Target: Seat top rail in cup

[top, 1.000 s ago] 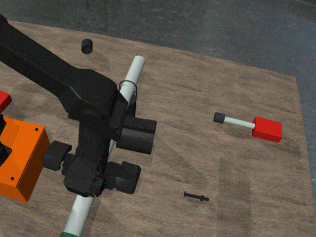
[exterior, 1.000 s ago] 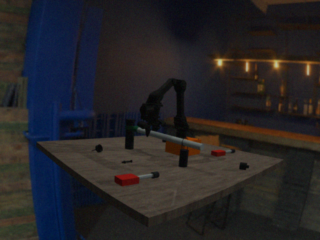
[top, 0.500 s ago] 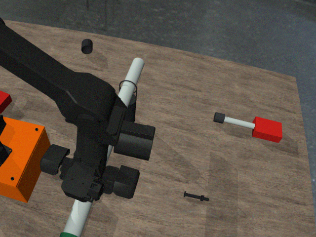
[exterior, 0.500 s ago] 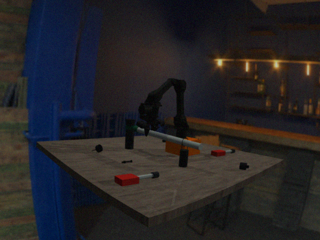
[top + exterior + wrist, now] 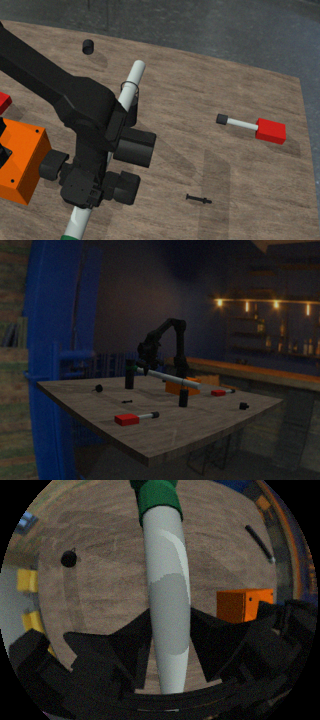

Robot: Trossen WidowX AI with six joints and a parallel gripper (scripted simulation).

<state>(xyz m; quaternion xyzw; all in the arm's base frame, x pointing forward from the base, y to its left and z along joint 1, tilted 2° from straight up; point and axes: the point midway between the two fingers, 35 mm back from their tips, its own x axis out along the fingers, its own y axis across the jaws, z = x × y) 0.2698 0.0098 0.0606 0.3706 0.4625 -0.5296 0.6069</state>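
Note:
The pale rail [image 5: 134, 73] [image 5: 168, 377] [image 5: 167, 555] runs through the loop cap's thin ring [image 5: 130, 82] on the short black post [image 5: 132, 113] [image 5: 183, 398]. Its other end meets the green rail-end cup [image 5: 69, 237] [image 5: 134, 367] [image 5: 159, 497], and its tip is hidden inside the cup's mouth. How deep it sits cannot be told. The cup is on the band near the top of the big black post [image 5: 129, 380]. My gripper [image 5: 146, 370] [image 5: 167, 610] is shut on the rail, a finger on each side, a short way from the cup.
An orange block [image 5: 19, 155] [image 5: 171, 387] [image 5: 232, 605] stands beside the rail. Two red blocks [image 5: 270, 130] [image 5: 126, 419] [image 5: 218, 392] with capped white rods, a black bolt [image 5: 199, 198] [image 5: 126, 401], a black cap [image 5: 88, 47] [image 5: 242, 405] and a round black piece [image 5: 98, 388] [image 5: 69, 558] lie on the table.

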